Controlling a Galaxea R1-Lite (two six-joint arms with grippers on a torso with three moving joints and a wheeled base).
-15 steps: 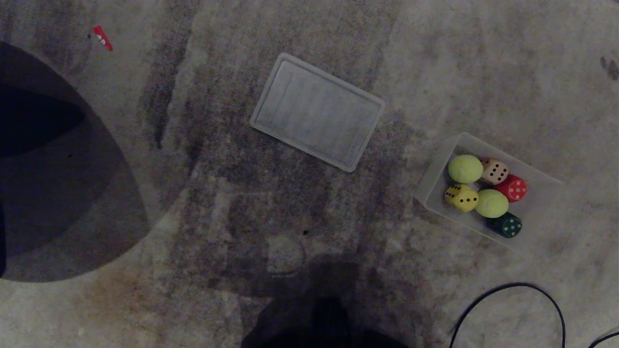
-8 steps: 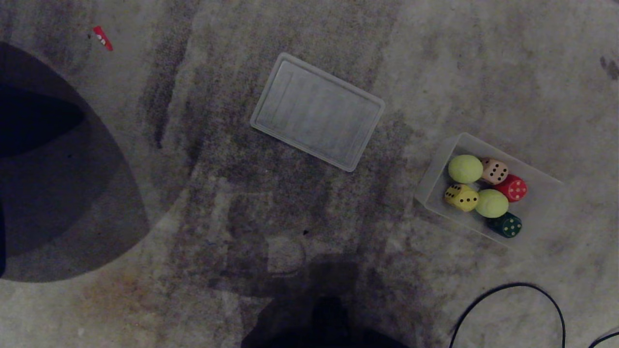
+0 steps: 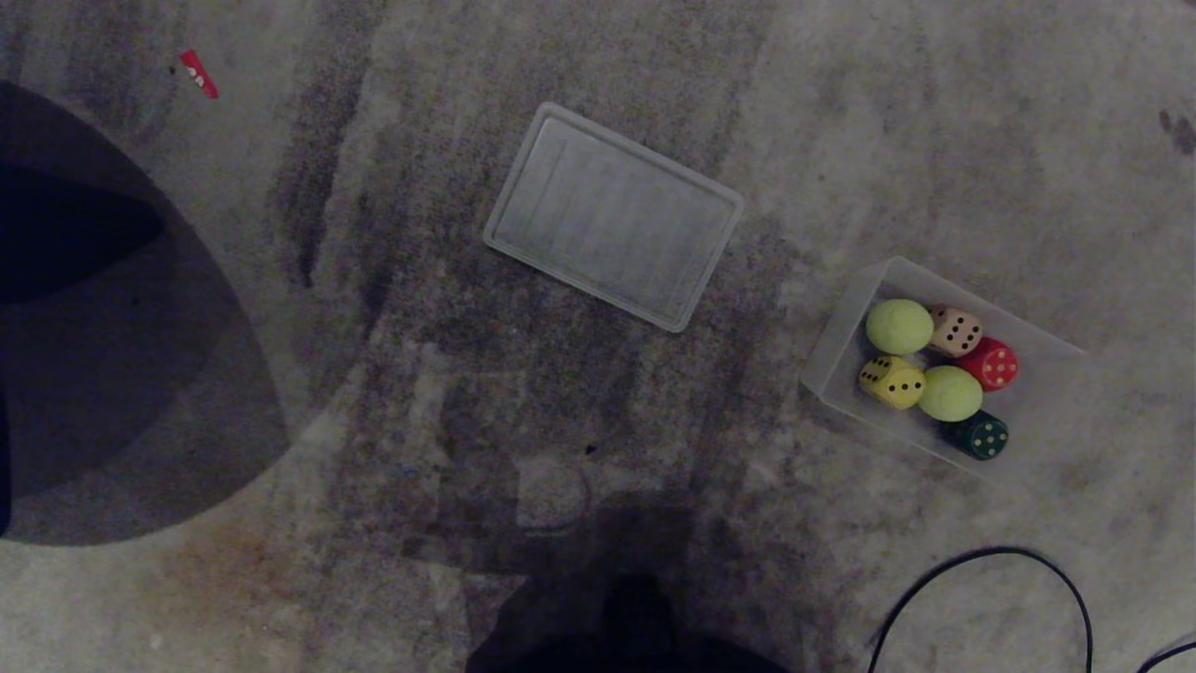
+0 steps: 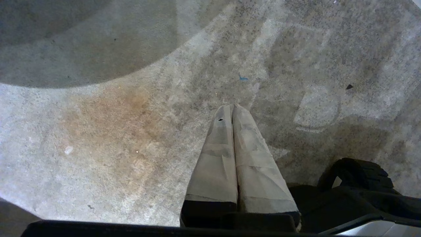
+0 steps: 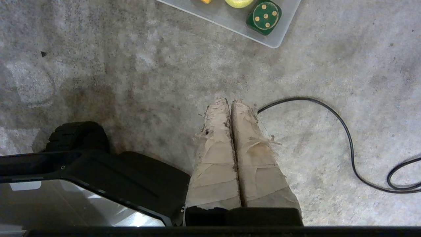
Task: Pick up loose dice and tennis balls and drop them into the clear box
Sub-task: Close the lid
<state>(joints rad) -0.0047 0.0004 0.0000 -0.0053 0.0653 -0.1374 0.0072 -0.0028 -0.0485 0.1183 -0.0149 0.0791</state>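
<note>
Clear box (image 3: 846, 322): resting on stained grey concrete (image 3: 374, 393), all places below given relative to it.

Contents, inside the walls: two tennis balls (image 3: 899, 325) (image 3: 949, 393), yellow die (image 3: 892, 381), tan die (image 3: 955, 330), red die (image 3: 990, 364), dark green die (image 3: 976, 436). Packed in a cluster, touching one another. Dark green die at the box's near corner, also seen in the right wrist view (image 5: 264, 17), five pale pips up.

Flat ribbed translucent lid (image 3: 612, 215): lying on the concrete well apart from the box, to its left and farther from the robot.

Black cable (image 3: 990, 579): looping on the concrete near the box, on the robot's side of it.

Small red scrap (image 3: 198, 73): far from the box, beyond the lid.

Right gripper (image 5: 230, 102): taped fingers pressed together, holding nothing, hanging above bare concrete near the box, just beside the cable.

Left gripper (image 4: 232, 108): taped fingers pressed together, empty, above bare concrete; box outside that view.
</note>
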